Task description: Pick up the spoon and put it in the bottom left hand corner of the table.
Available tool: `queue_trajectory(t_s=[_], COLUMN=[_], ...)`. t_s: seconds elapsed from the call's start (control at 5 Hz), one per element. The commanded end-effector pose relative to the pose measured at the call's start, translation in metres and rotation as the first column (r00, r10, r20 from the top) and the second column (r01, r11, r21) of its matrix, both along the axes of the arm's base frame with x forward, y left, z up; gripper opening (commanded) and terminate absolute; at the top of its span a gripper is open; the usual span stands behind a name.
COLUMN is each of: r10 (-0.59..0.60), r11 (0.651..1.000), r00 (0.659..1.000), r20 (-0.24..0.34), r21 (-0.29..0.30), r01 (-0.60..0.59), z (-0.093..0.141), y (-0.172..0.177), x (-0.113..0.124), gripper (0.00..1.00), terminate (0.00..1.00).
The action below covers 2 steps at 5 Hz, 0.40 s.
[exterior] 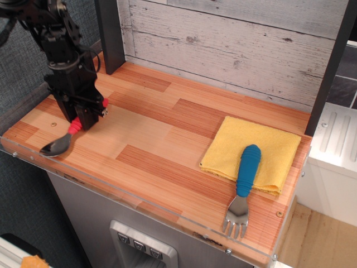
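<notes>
Spoon (62,139) in end effector (81,111), bowl near table (167,139) front-left edge

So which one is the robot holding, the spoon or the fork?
The spoon, the one with the red handle, sits in the gripper at the table's left end. The blue-handled fork lies untouched on the yellow cloth.

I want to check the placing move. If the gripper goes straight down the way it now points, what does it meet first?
Most likely the table near its front-left corner. The gripper points down, shut on the spoon, whose bowl looks at or just above the wood; one view leaves the height unsure.
</notes>
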<state>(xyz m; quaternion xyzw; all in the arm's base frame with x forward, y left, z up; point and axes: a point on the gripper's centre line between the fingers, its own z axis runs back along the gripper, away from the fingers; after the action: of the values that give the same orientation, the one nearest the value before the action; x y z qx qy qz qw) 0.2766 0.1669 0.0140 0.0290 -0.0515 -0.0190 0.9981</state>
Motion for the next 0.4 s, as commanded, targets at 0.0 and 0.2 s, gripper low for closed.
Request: queue_trajectory(t_s=[0.0,0.2], r10=[0.028,0.014], r11=[0.999,1.0], r00=[1.0,1.0], r20=[-0.011,0.003], r21=[0.032,0.013], r01=[-0.027,-0.014], z=[0.0061,0.0079], y=[0.0109,0.0107], x=[-0.0091,-0.0096], gripper=[1.0,1.0], terminate=[0.0,0.0])
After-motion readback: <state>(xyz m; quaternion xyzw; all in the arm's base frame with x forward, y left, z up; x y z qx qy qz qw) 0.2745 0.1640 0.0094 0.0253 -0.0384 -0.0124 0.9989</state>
